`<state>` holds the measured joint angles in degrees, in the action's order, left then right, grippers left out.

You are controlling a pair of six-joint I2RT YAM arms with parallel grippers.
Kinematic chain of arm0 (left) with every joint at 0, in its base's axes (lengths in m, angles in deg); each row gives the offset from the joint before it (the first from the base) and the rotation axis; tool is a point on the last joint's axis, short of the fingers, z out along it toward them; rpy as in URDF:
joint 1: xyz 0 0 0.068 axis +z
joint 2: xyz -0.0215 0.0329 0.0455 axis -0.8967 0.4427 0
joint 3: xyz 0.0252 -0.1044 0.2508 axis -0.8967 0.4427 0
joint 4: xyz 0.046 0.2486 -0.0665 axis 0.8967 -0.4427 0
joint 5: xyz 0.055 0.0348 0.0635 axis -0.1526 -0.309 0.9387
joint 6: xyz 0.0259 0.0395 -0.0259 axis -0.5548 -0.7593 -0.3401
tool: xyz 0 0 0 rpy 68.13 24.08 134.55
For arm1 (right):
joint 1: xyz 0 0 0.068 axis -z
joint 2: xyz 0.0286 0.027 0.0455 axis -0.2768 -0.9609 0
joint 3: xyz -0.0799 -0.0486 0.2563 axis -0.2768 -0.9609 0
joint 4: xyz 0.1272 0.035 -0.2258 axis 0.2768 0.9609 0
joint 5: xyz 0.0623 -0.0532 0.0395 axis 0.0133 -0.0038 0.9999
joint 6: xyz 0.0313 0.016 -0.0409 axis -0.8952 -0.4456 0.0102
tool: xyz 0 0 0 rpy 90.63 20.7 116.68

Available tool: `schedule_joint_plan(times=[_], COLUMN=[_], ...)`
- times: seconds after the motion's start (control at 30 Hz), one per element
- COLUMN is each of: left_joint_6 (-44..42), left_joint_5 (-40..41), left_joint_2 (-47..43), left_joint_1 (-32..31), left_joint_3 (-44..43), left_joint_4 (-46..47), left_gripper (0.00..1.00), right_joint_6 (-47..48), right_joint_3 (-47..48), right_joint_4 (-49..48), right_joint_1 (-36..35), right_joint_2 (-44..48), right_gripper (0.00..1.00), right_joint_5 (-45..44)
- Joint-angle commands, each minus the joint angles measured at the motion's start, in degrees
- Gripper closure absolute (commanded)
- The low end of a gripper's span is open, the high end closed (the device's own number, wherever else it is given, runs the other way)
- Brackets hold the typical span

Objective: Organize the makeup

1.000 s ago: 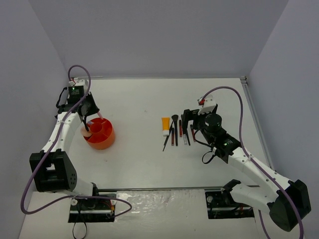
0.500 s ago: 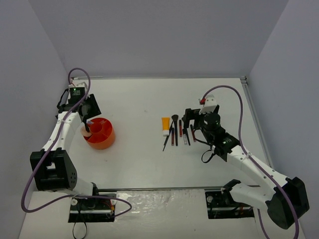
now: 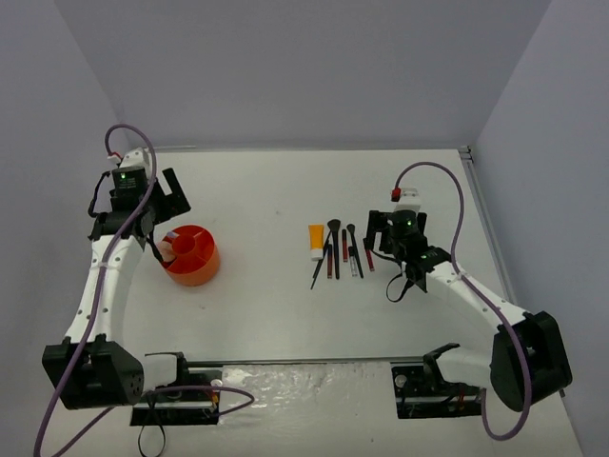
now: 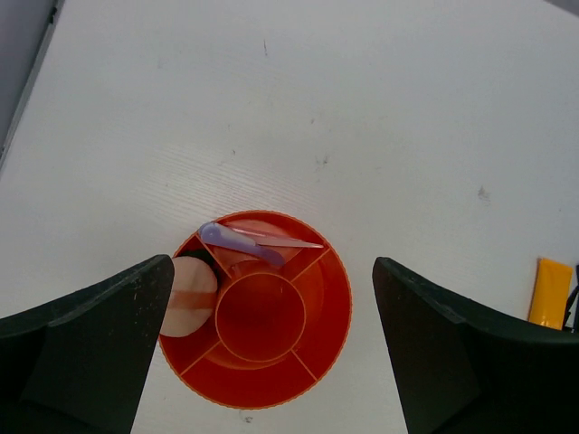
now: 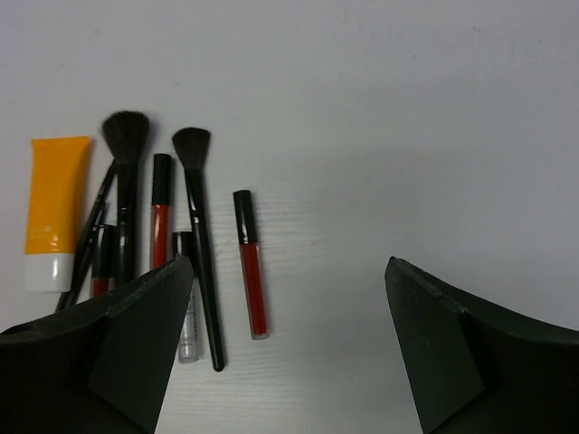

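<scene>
Hazards by item.

1. left gripper (image 4: 271, 267): hangs above round orange tub (image 4: 346, 298), jaws spread wide, nothing between them. Hazard: finger strike on rim during any descent, with tub shoved or tipped (light plastic, by the look) and contents spilled.

2. Tub contents: pale pink puff (image 4: 188, 297) in compartment at left of wrist view. Lilac spatula-like piece (image 4: 240, 242) at far side, lying across a divider rather than down inside one cell. Dark item beside puff, too hidden to name. Hazard: lilac piece flicked out by a passing finger or by the next item dropped on it.

3. Makeup not yet sorted, on table (image 3: 266, 190), well apart from tub: orange-white tube (image 5: 56, 212), black brushes (image 5: 127, 208), red gloss sticks (image 5: 161, 221), thin pencils. Packed side by side, several touching or crossing near tube. Hazard: two items taken in one pinch, or a neighbour nudged and set rolling. Also slip or pivot of a slender handle caught off centre.

4. right gripper (image 5: 288, 262): poised over right end of row, jaws wide, empty. Nearest item: outermost gloss stick (image 5: 249, 271), lying slightly apart from the rest. Hazard: fingertips jammed against table on a low, flat target, or stick skidding away from a closing finger.
</scene>
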<state>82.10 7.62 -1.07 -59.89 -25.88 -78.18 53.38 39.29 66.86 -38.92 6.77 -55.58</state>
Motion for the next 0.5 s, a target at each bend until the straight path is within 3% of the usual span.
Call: schedule_joint_plan(times=[0.0,0.4,0.47], left_joint_6=[-0.82,-1.41,-1.43], left_joint_5=[0.16,1.14,1.14], left_joint_2=[-4.55,-9.88,-10.13], left_joint_1=[0.12,0.19,0.17], left_joint_3=[-1.94,-1.51,-1.5], left_joint_4=[2.26,1.97,2.03], left_gripper=[0.03,0.03,0.03], right_joint_6=[-2.64,-4.62,-4.66], right_joint_3=[3.1,8.65,9.07], right_joint_4=[0.43,2.58,2.81], right_joint_1=[1.65,1.42,1.13], right_joint_2=[-6.21,-19.27,-20.15], right_gripper=[0.23,0.52,0.53], right_joint_5=[2.87,5.74,5.89])
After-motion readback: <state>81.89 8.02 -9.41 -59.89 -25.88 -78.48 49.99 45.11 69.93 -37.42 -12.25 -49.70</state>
